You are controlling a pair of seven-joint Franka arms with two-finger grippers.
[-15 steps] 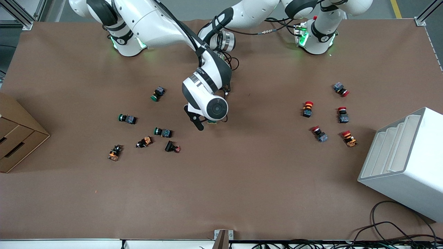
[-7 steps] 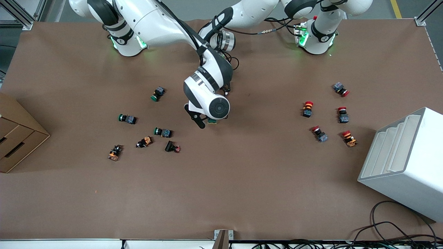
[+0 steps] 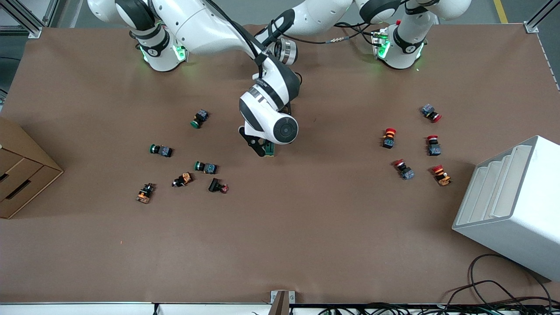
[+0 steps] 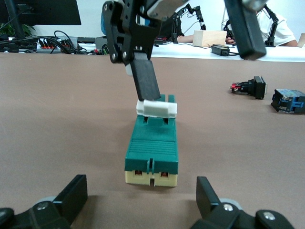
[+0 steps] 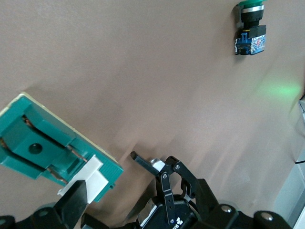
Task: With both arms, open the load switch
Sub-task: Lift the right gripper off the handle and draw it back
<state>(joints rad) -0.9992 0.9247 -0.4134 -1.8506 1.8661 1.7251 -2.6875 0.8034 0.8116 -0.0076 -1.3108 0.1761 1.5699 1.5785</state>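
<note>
A wide table under matte brown paper [image 3: 306, 227] fills the room's floor space. At the left arm's end stands a big white ribbed plastic bin [image 3: 509, 205]; at the right arm's end, a brown cardboard drawer box [image 3: 22, 168]. Both white jointed arms reach to the table's middle.

There stands the load switch [image 4: 152, 150], an elongated dark-green ribbed block, cream at one end, white handle piece [image 4: 157, 108] at the other. Its long axis runs straight up from the table, handle at the top.

The right gripper [image 3: 261, 147] hangs over it, jaws spread, one finger [image 4: 145, 78] touching the handle. The left gripper [image 4: 143, 198] straddles the cream end, released and low.

Six small push buttons [image 3: 205, 167] scatter toward the right arm's end, five red-capped ones [image 3: 389, 138] toward the left's.
</note>
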